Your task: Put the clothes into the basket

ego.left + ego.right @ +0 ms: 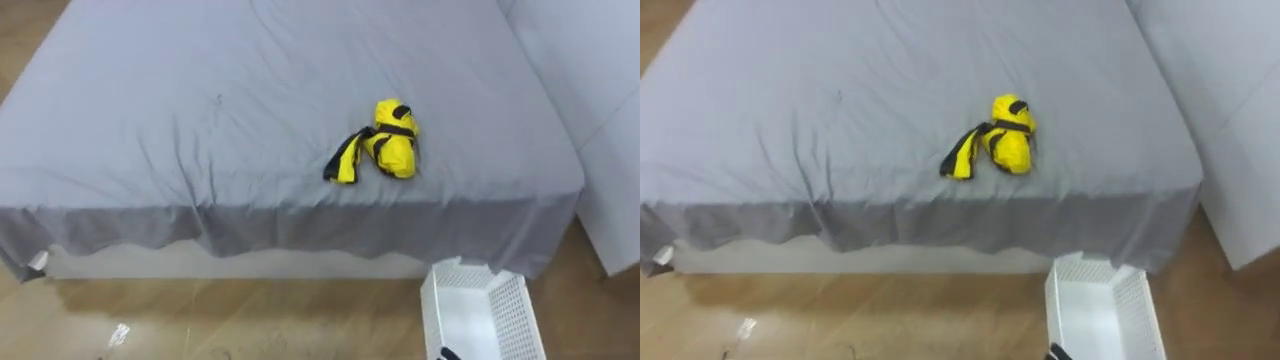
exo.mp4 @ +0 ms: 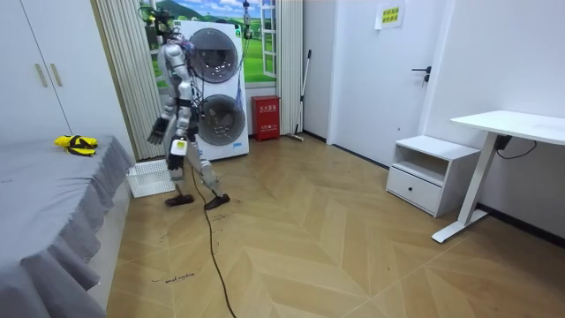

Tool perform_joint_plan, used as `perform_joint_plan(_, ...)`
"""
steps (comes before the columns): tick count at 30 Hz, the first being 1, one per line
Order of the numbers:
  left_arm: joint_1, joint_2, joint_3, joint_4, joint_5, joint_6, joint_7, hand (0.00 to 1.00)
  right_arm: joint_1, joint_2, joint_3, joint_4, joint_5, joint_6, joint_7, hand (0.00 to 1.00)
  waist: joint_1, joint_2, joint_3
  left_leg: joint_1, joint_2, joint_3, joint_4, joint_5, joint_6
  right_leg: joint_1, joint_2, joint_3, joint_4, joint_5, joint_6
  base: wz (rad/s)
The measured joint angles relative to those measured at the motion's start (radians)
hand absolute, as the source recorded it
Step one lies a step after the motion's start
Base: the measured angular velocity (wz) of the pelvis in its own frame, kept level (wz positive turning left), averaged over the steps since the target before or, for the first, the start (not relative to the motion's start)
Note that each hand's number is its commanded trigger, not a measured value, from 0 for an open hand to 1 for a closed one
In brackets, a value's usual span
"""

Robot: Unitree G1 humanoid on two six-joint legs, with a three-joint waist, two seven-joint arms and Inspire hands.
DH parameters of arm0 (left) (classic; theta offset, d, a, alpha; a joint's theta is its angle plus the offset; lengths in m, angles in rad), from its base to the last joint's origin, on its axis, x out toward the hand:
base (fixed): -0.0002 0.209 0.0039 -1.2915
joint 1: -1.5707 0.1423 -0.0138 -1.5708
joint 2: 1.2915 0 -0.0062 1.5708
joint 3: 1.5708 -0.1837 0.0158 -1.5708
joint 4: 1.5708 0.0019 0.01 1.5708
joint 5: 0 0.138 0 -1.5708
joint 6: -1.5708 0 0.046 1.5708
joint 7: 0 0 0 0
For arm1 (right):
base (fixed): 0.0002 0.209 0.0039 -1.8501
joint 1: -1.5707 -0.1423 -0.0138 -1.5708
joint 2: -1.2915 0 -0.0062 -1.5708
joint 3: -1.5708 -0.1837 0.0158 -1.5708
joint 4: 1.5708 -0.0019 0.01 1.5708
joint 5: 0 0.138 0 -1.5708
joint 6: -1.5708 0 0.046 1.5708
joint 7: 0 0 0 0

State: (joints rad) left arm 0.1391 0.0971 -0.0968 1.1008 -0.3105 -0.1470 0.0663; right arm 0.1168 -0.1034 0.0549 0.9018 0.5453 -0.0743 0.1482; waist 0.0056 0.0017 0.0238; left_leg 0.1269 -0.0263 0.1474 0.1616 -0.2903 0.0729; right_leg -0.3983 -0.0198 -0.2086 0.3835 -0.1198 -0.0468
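A bundled yellow and black garment [image 1: 383, 145] lies on the grey bed [image 1: 200, 110], close to its near edge and right of the middle. It also shows on the bed at the room view's left as the garment [image 2: 76, 142]. A white slatted basket [image 1: 478, 312] stands on the floor below the bed's near right corner, with nothing visible inside. I stand on the wooden floor just behind the basket [image 2: 150, 177], facing the bed. My right hand [image 2: 157, 132] is held forward with loose fingers and holds nothing. My left hand [image 2: 179, 147] hangs by my hip.
The sheet's hem [image 1: 250, 235] hangs over the bed's near side. A white cabinet side [image 1: 600, 120] borders the bed on the right. Behind me stand stacked washing machines [image 2: 216, 88] and a red box [image 2: 266, 117]. Open wooden floor [image 2: 335, 238] stretches to a desk [image 2: 508, 132].
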Motion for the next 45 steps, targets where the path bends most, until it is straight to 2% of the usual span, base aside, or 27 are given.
perform_joint_plan(1,-0.003,-0.001,-0.014,0.002,0.005,0.003,-0.006,0.0,0.001,0.003,-0.001,-0.022,0.003,-0.001,-0.006,0.0,-0.002,0.005,-0.0193,0.021,0.016,-0.006,0.013,-0.011,-0.019,0.007,0.029,0.016,-0.049,0.106,-0.046,0.29)
perform_joint_plan(2,0.0,-0.008,-0.017,0.01,0.011,0.004,-0.01,0.0,-0.013,0.002,-0.01,-0.045,0.004,-0.009,-0.011,0.0,0.018,0.025,-0.0369,0.028,0.047,-0.014,0.035,-0.031,-0.055,0.026,0.051,0.007,-0.025,0.093,-0.061,-0.05)
perform_joint_plan(3,0.01,-0.009,-0.016,0.014,0.011,0.004,-0.012,0.0,-0.024,0.004,-0.01,-0.058,0.009,-0.017,-0.015,0.0,0.031,0.038,-0.0309,0.035,0.057,-0.014,0.055,-0.038,-0.078,0.041,0.064,0.001,-0.019,0.083,-0.076,-0.33)
perform_joint_plan(4,0.015,-0.01,-0.015,0.019,0.011,0.004,-0.014,0.0,-0.054,0.005,-0.008,-0.084,0.019,-0.026,-0.023,0.0,0.033,0.055,-0.0198,0.03,0.086,-0.015,0.113,-0.045,-0.12,0.076,0.083,0.024,-0.02,0.071,-0.087,0.0)
perform_joint_plan(5,0.02,-0.005,-0.016,0.017,0.008,-0.001,-0.016,0.0,-0.066,0.005,-0.005,-0.101,0.028,-0.036,-0.029,0.0,0.027,0.051,-0.0168,0.013,0.103,-0.01,0.17,-0.039,-0.13,0.115,0.085,0.066,-0.025,0.065,-0.083,0.28)
perform_joint_plan(6,0.02,-0.003,-0.016,0.017,0.007,-0.007,-0.015,0.0,-0.07,0.005,-0.012,-0.114,0.031,-0.036,-0.032,0.0,0.027,0.043,-0.0144,0.001,0.11,-0.01,0.187,-0.036,-0.134,0.134,0.081,0.08,-0.024,0.063,-0.081,0.6)
perform_joint_plan(7,0.029,0.002,-0.017,-0.009,0.009,-0.02,-0.012,0.0,-0.063,0.002,-0.019,-0.147,0.043,-0.036,-0.036,0.0,0.026,0.024,-0.0064,-0.026,0.125,-0.001,0.201,0.005,-0.147,0.174,0.077,0.07,-0.021,0.053,-0.07,0.48)
perform_joint_plan(8,0.052,0.01,-0.02,-0.045,0.008,-0.031,-0.007,0.0,-0.058,0.0,-0.016,-0.166,0.048,-0.031,-0.036,0.0,0.03,0.024,-0.0126,-0.034,0.142,0.029,0.273,0.016,-0.145,0.21,0.086,0.025,-0.024,0.024,-0.061,0.34)
perform_joint_plan(9,0.064,0.015,-0.02,-0.051,0.007,-0.034,-0.007,0.0,-0.058,0.003,-0.014,-0.179,0.05,-0.03,-0.035,0.0,0.028,0.024,-0.009,-0.035,0.153,0.044,0.314,0.016,-0.146,0.227,0.088,-0.006,-0.032,0.008,-0.062,-0.1)
perform_joint_plan(10,0.081,0.018,-0.02,-0.051,-0.005,-0.033,-0.006,0.0,-0.059,0.0,0.003,-0.207,0.066,-0.025,-0.034,0.0,0.03,0.011,-0.0121,-0.052,0.174,0.068,0.409,0.021,-0.15,0.282,0.09,-0.064,-0.078,-0.01,-0.08,-0.42)
perform_joint_plan(11,0.095,0.015,-0.004,-0.05,-0.017,-0.029,-0.007,0.0,-0.059,0.0,0.015,-0.25,0.081,-0.022,-0.037,0.0,0.028,0.009,-0.0126,-0.09,0.191,0.065,0.505,0.038,-0.154,0.331,0.098,-0.061,-0.137,-0.017,-0.084,-0.5)
perform_joint_plan(12,0.1,0.01,0.012,-0.05,-0.024,-0.029,-0.01,0.0,-0.051,-0.001,0.015,-0.27,0.084,-0.024,-0.036,0.0,0.024,0.003,-0.0139,-0.114,0.197,0.051,0.553,0.038,-0.149,0.345,0.1,-0.044,-0.159,-0.021,-0.079,-0.34)
perform_joint_plan(13,0.093,0.012,0.025,-0.051,-0.033,-0.028,-0.01,0.0,-0.044,-0.002,0.02,-0.282,0.086,-0.03,-0.038,0.0,0.016,0.003,-0.014,-0.161,0.192,0.031,0.568,0.009,-0.133,0.353,0.103,-0.037,-0.167,-0.023,-0.077,-0.2)
perform_joint_plan(14,0.085,0.016,0.019,-0.053,-0.045,-0.031,-0.011,0.0,-0.041,-0.004,0.017,-0.283,0.086,-0.028,-0.045,0.0,0.012,-0.001,-0.0111,-0.21,0.181,0.029,0.535,-0.03,-0.122,0.357,0.099,-0.018,-0.171,-0.025,-0.074,-0.32)
perform_joint_plan(15,0.083,0.015,0.018,-0.053,-0.056,-0.033,-0.011,0.0,-0.037,-0.004,0.018,-0.284,0.086,-0.026,-0.051,0.0,0.015,-0.004,-0.0108,-0.231,0.173,0.029,0.502,-0.044,-0.124,0.357,0.096,-0.002,-0.17,-0.025,-0.073,-0.65)
perform_joint_plan(16,0.082,0.011,0.016,-0.059,-0.08,-0.039,-0.011,0.0,-0.026,-0.004,0.021,-0.292,0.086,-0.023,-0.065,0.0,0.03,-0.008,-0.0113,-0.274,0.164,0.03,0.408,-0.044,-0.131,0.358,0.092,0.026,-0.17,-0.025,-0.066,-0.71)
perform_joint_plan(17,0.081,0.009,0.016,-0.058,-0.092,-0.052,-0.012,0.0,-0.014,-0.005,0.02,-0.298,0.085,-0.021,-0.075,0.0,0.033,-0.003,-0.0105,-0.314,0.158,0.036,0.319,-0.009,-0.091,0.356,0.091,0.045,-0.159,-0.034,-0.054,-0.66)
perform_joint_plan(18,0.082,0.01,0.017,-0.056,-0.093,-0.054,-0.012,0.0,-0.009,-0.004,0.022,-0.298,0.085,-0.015,-0.081,0.0,0.033,0.001,-0.0116,-0.315,0.153,0.035,0.305,0.013,-0.077,0.353,0.086,0.062,-0.151,-0.038,-0.046,-0.48)
perform_joint_plan(19,0.086,0.014,0.016,-0.054,-0.09,-0.055,-0.014,0.0,-0.001,-0.006,0.021,-0.31,0.08,-0.011,-0.084,0.0,0.026,-0.008,-0.0247,-0.293,0.134,0.042,0.262,0.022,-0.069,0.347,0.073,0.076,-0.146,-0.045,-0.031,-0.39)
perform_joint_plan(20,0.082,0.014,0.015,-0.049,-0.089,-0.055,-0.019,0.0,0.007,-0.011,0.019,-0.342,0.076,-0.012,-0.088,0.0,0.02,-0.012,-0.0255,-0.272,0.119,0.058,0.227,0.035,-0.061,0.345,0.067,0.087,-0.149,-0.044,-0.024,-0.31)
perform_joint_plan(21,0.082,0.012,0.015,-0.046,-0.088,-0.055,-0.02,0.0,0.008,-0.013,0.016,-0.354,0.074,-0.014,-0.088,0.0,0.019,-0.013,-0.0255,-0.262,0.114,0.066,0.211,0.04,-0.059,0.345,0.059,0.094,-0.152,-0.042,-0.02,-0.18)
perform_joint_plan(23,0.084,0.011,0.015,-0.038,-0.088,-0.054,-0.039,0.0,0.008,-0.019,0.013,-0.371,0.063,-0.045,-0.087,0.0,0.016,-0.013,-0.026,-0.24,0.089,0.069,0.156,0.06,-0.052,0.345,0.042,0.094,-0.168,-0.039,-0.012,-0.02)
perform_joint_plan(26,0.084,0.011,0.01,-0.029,-0.09,-0.042,-0.05,0.0,0.007,-0.025,0.041,-0.369,0.059,-0.059,-0.09,0.0,0.02,-0.014,-0.026,-0.222,0.069,0.067,0.102,0.081,-0.05,0.345,0.037,0.094,-0.186,-0.036,-0.007,0.05)
perform_joint_plan(29,0.062,0.013,-0.005,-0.018,-0.09,-0.028,-0.054,0.0,-0.011,-0.023,0.08,-0.371,0.061,-0.059,-0.091,0.0,0.029,-0.005,-0.0212,-0.232,0.064,0.07,0.086,0.091,-0.049,0.329,0.028,0.093,-0.186,-0.036,-0.007,0.0)
perform_joint_plan(36,0.045,0.016,0.0,0.001,-0.089,-0.01,-0.059,0.0,-0.068,-0.02,0.1,-0.331,-0.01,-0.058,-0.09,0.0,0.028,-0.005,-0.0191,-0.257,0.05,0.053,0.069,0.104,-0.048,0.306,0.021,0.062,-0.188,-0.037,-0.006,0.08)
perform_joint_plan(41,0.023,0.025,0.002,0.022,-0.091,-0.006,-0.06,0.0,-0.15,-0.018,0.105,-0.215,-0.099,-0.056,-0.091,0.0,0.03,-0.016,-0.0162,-0.295,0.048,0.038,0.068,0.114,-0.044,0.274,0.016,0.048,-0.193,-0.036,-0.005,0.09)
perform_joint_plan(45,0.014,0.03,0.004,0.027,-0.091,-0.006,-0.062,0.0,-0.183,-0.019,0.106,-0.179,-0.114,-0.061,-0.091,0.0,0.032,-0.022,-0.0161,-0.328,0.045,0.026,0.069,0.117,-0.043,0.249,0.013,0.035,-0.197,-0.036,-0.005,0.1)
